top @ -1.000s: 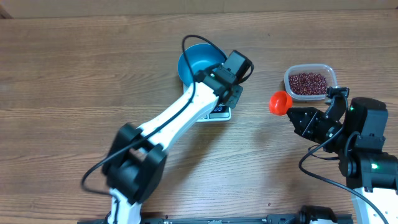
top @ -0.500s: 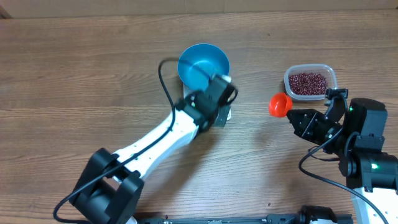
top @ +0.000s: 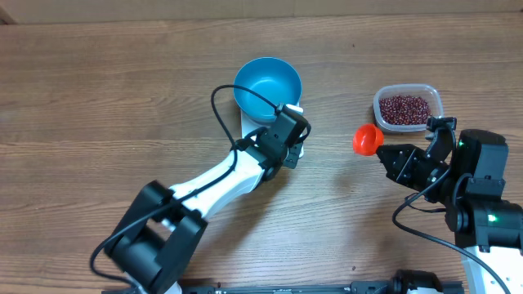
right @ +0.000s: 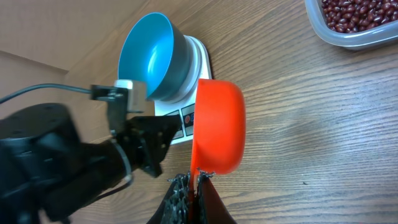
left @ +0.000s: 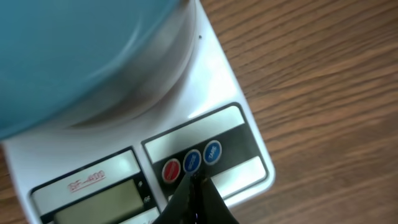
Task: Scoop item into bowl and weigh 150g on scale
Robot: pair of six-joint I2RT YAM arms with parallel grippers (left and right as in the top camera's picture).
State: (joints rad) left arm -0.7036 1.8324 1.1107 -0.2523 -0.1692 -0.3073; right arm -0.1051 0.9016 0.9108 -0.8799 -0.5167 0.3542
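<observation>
The light blue bowl [top: 267, 84] sits on the white scale [left: 214, 74], covering its far part; the left gripper [left: 194, 185], jaws pressed together into one point, has its tip at the middle button [left: 192, 160] of three on the scale's panel; well right of the scale, the beans [top: 405, 109] lie in a clear tub [top: 439, 100]; between scale and tub, the right gripper [right: 194, 186] is clamped on the handle of the orange-red scoop [right: 217, 124].

Wooden table [top: 98, 122] bears two things — scale [left: 217, 74]; tub [top: 440, 102].
</observation>
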